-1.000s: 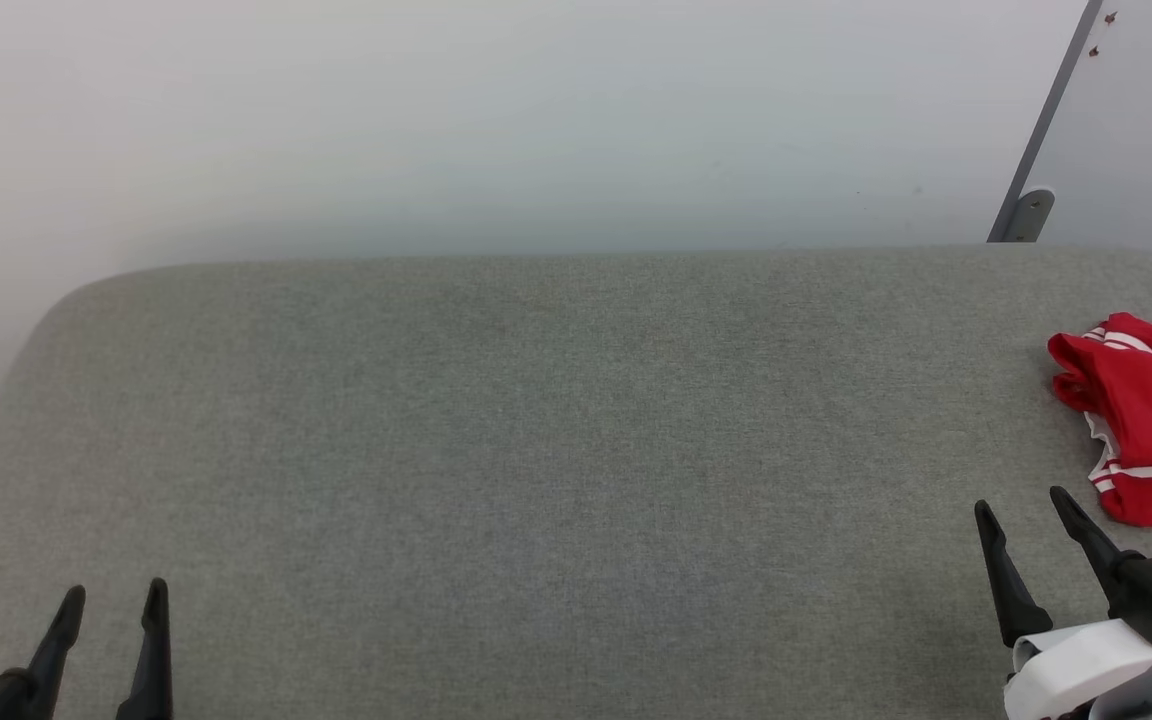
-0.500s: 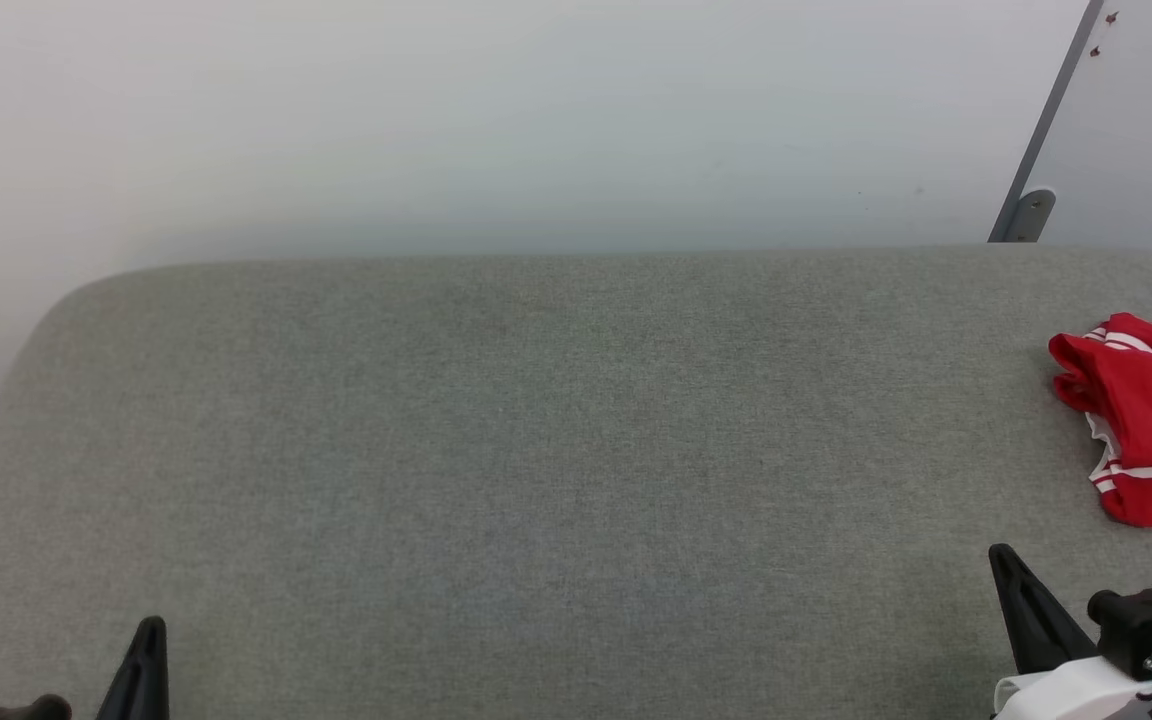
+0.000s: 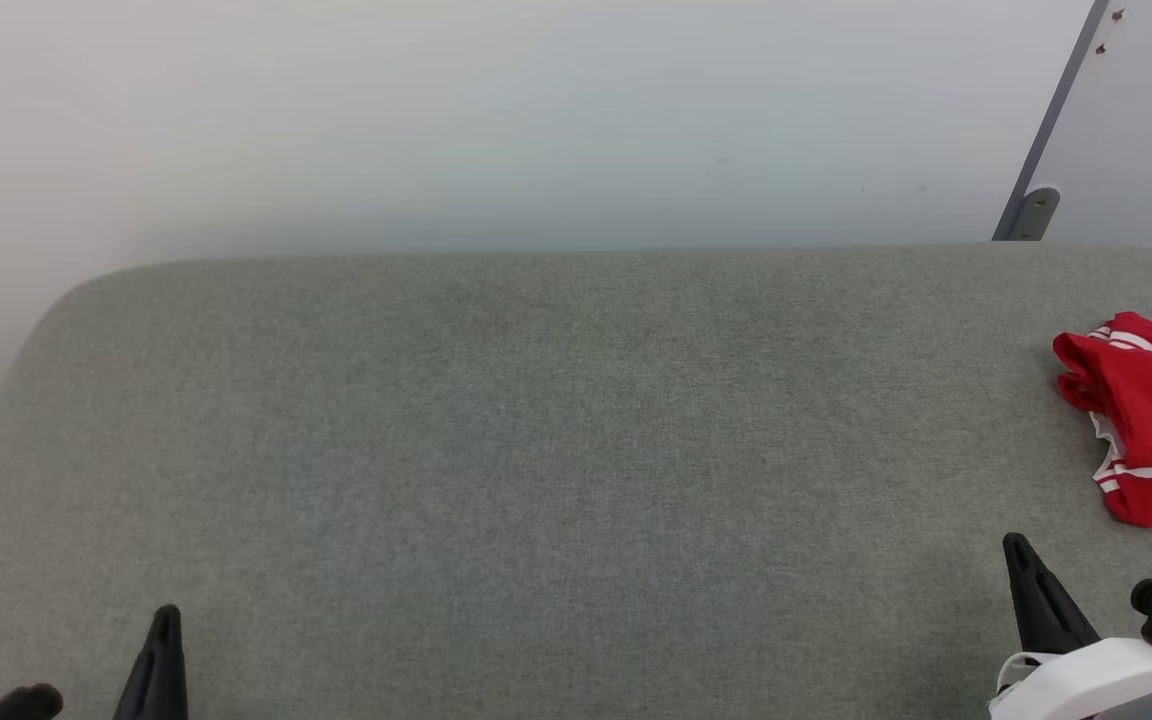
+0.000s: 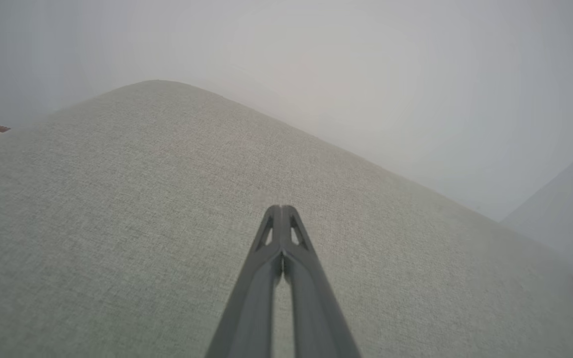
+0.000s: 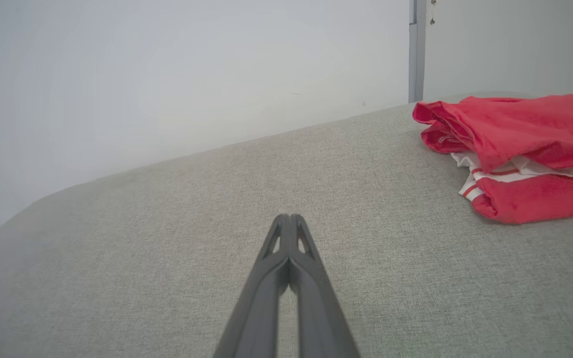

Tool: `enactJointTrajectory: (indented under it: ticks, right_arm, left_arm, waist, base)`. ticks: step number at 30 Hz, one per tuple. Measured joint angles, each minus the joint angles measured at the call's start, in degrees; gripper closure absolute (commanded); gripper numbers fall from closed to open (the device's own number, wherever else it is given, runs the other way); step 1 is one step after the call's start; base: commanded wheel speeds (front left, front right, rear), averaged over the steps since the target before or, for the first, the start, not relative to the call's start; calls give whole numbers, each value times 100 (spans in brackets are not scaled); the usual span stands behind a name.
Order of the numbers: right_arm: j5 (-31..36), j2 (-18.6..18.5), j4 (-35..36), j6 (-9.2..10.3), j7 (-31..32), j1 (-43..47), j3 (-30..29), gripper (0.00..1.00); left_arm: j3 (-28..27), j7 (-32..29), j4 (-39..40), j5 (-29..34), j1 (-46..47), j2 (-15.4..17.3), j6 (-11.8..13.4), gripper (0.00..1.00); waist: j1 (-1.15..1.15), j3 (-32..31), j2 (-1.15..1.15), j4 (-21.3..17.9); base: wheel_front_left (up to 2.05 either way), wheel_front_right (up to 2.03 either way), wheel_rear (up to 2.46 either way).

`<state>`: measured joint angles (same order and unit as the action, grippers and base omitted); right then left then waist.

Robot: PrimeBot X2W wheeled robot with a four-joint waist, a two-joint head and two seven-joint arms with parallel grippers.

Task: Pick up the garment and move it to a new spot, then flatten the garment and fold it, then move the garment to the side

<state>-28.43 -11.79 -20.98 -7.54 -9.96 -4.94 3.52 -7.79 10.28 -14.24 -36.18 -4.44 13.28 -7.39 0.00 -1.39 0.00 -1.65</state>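
One garment [image 3: 1141, 415], red with white striped trim, is lying folded at the right edge of the grey padded surface [image 3: 536, 450]. The left gripper [image 4: 281, 214] is hanging over bare padding, fingers pressing together at the tips, gripping nothing. The right gripper [image 5: 290, 221] is likewise closed and empty, sitting near the garment without touching it.

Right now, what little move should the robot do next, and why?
Probably keep both grippers shut and hold still, clear of the garment. Both grippers are shut and empty, and the garment lies folded on the grey surface, nearer the right gripper than the left gripper.
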Motion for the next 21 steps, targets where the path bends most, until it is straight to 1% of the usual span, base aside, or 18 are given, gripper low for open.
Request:
enactJointTrajectory:
  ticks: [13, 21]
  right_arm:
    - [-1134, 160, 122, 0, 298, -4, -175, 100]
    - [-1718, 242, 191, 0, 445, -6, -271, 100]
  left_arm:
    - [26, -293, 5, -1018, 191, -188, 0, 100]
    - [34, -454, 4, -1499, 275, -272, 0, 100]
  waist:
    - [0, 19, 0, 20]
    - [0, 29, 0, 30]
  base:
    - [0, 0, 0]
    - [0, 0, 0]
